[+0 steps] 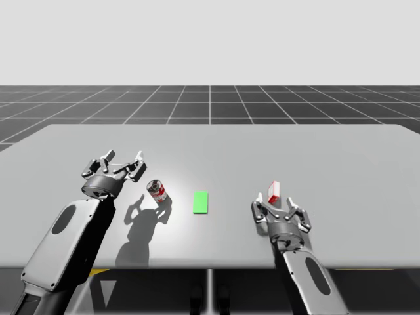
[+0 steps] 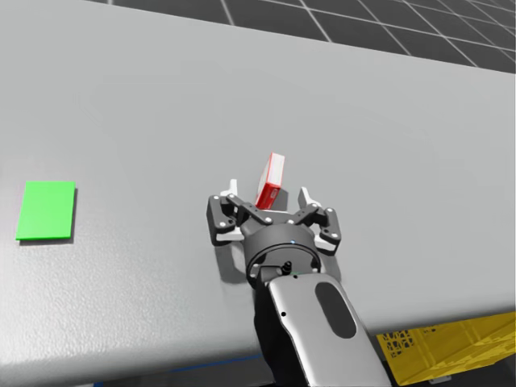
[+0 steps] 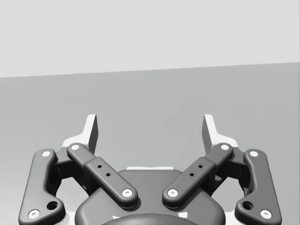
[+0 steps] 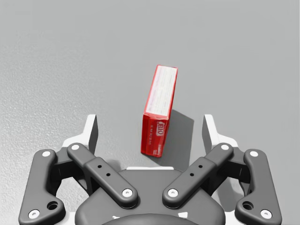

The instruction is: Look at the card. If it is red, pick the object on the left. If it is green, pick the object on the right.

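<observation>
1. Right end effector [image 4: 150, 125], right wrist view: released, its fingers straddle the upright, slim red box [image 4: 159, 112] without touching it, lined up to close.
2. Head view: the green card [image 2: 46, 210] lies flat, so this right-hand box looks to be the pick.
3. High view: the box stands well back from the tabletop's [image 1: 341, 151] front edge, right of the card.
4. Left wrist view: left end effector [image 3: 150, 129] released, idle.

Pale grey table [image 1: 328, 151] over a dark gridded floor [image 1: 210, 105], blank whitish backdrop [image 1: 210, 39], yellow crate [image 2: 451, 347] beneath.

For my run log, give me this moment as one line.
card: green | target: red box, upright, within open right pincer, untouched | left pincer: open, apart from red can | phase: pre-grasp
</observation>
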Robot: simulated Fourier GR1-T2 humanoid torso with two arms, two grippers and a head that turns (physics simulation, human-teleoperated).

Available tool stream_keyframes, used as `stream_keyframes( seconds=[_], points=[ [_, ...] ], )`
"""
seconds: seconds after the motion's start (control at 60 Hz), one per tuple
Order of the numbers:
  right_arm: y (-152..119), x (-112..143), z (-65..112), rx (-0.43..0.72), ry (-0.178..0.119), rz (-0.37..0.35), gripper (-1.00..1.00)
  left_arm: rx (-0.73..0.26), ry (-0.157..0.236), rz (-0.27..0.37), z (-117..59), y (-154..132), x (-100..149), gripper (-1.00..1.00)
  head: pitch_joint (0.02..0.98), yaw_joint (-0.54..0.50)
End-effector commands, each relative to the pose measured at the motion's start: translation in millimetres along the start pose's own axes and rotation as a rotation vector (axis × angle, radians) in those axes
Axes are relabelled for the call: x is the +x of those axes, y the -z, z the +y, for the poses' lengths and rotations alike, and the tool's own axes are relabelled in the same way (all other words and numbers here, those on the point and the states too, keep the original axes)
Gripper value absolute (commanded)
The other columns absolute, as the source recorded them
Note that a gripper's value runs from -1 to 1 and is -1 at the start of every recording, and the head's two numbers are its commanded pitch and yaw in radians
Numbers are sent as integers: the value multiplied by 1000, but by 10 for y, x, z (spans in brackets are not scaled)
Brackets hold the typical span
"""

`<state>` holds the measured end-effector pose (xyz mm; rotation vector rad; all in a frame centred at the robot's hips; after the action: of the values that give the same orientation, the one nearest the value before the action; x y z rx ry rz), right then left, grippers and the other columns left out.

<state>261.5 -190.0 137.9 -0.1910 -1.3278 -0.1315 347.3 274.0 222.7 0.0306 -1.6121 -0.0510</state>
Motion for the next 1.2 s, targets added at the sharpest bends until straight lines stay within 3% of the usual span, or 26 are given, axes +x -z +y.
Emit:
stream_keyframes(
  seconds=[0.017,0.1,0.117,0.15,0.167,0.183,0.233,0.4,0.667,0.983,1.1,1.2],
  points=[
    [170,-33,-9,-19,-12,32,-1000,0,0,0,1,3,-1,-1000,854,-369],
    [196,-40,-13,-7,-29,35,-1000,0,0,0,1,3,-1,-1000,854,-368],
    [199,-45,-15,-8,-16,54,-763,0,0,0,1,3,-1,-1000,853,-367],
    [200,-58,-14,-17,-10,59,154,0,0,0,1,3,-1,-1000,851,-366],
    [202,-64,-17,-21,-10,58,398,0,0,0,1,3,-1,-1000,851,-366],
    [204,-74,-19,-24,-9,61,785,0,0,0,1,3,-1,-1000,851,-365],
    [205,-85,-26,-14,3,84,972,-3,2,5,3,3,-3,-1000,851,-365],
    [218,-105,-45,-16,8,94,990,-5,5,8,-2,3,-13,-1000,838,-372],
    [199,-128,-64,-21,17,90,985,-4,11,13,-9,9,-36,-1000,583,-402],
    [200,-125,-63,-28,14,58,987,-2,6,16,-12,9,-40,-1000,446,-436],
    [199,-19,-93,-27,5,19,990,-1,3,14,-2,12,-35,-1000,442,-439],
    [188,255,-175,-22,0,-37,1000,0,0,14,3,12,-32,-1000,441,-441]
  ],
)
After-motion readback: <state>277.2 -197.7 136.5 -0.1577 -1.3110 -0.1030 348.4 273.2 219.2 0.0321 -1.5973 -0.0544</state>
